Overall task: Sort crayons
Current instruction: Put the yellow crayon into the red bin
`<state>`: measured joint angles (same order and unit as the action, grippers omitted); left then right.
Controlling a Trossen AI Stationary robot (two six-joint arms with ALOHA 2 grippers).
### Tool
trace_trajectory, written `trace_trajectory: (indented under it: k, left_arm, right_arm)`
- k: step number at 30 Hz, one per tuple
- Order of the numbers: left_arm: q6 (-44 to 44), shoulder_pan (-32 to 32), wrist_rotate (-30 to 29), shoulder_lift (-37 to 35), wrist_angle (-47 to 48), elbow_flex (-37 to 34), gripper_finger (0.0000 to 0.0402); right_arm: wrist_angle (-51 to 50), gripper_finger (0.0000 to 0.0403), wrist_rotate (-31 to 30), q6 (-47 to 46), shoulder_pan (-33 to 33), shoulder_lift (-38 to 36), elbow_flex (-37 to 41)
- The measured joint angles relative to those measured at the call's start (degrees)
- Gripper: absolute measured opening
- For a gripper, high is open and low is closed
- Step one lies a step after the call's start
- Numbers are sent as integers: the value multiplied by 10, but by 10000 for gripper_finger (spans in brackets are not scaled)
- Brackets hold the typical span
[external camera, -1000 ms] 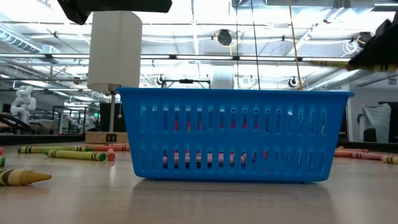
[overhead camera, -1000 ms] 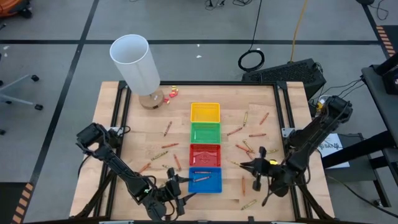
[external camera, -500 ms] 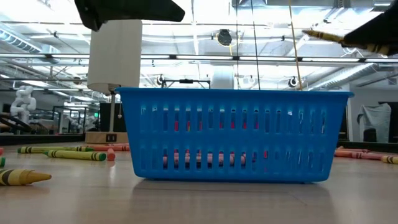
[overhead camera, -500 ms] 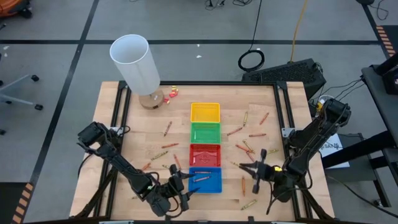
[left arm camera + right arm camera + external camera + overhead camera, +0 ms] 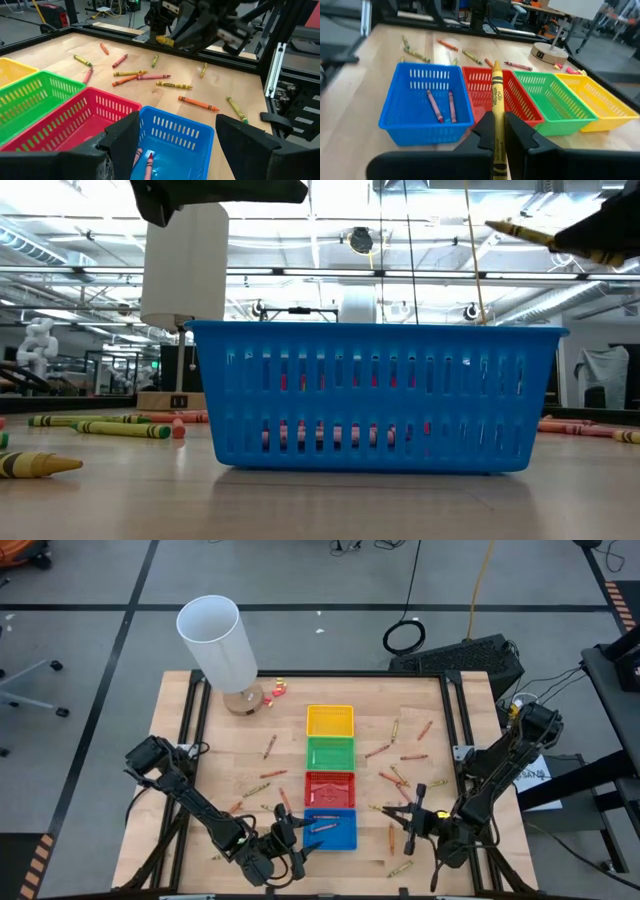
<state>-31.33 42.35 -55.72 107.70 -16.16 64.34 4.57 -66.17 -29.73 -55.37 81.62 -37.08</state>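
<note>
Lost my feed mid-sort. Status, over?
Right gripper shut on yellow crayon, raised right of blue tray. Left gripper open over that tray's left end. Path to yellow tray looks clear.

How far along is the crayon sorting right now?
Barely started. Two crayons lie in the blue tray. The right gripper holds a yellow crayon above the table; the left gripper hovers open over the blue tray. Many loose crayons remain on the table.
</note>
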Motion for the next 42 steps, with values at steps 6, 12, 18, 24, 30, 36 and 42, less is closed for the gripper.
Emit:
trace_trajectory:
  k: [6, 12, 18, 24, 30, 36, 42]
  left_arm:
    - [0, 0, 0, 0, 0, 0, 263]
    - [1, -7, 0, 0, 1, 0, 263]
    - [1, -15, 1, 0, 2, 0, 263]
    - [2, -16, 1, 0, 5, 0, 263]
    - [4, -22, 2, 0, 7, 0, 263]
    - [3, -26, 2, 0, 9, 0, 263]
    - [6, -26, 2, 0, 11, 0, 263]
  right_arm:
    - [58, 4, 24, 116, 0, 8, 0]
    - [90, 4, 80, 223, 3, -2, 0]
    - [89, 4, 96, 287, 7, -5, 0]
    - [89, 4, 96, 343, 6, -5, 0]
    - [89, 4, 95, 411, 7, -5, 0]
    - [89, 4, 94, 470, 7, -5, 0]
    - [89, 4, 93, 477, 7, -5, 0]
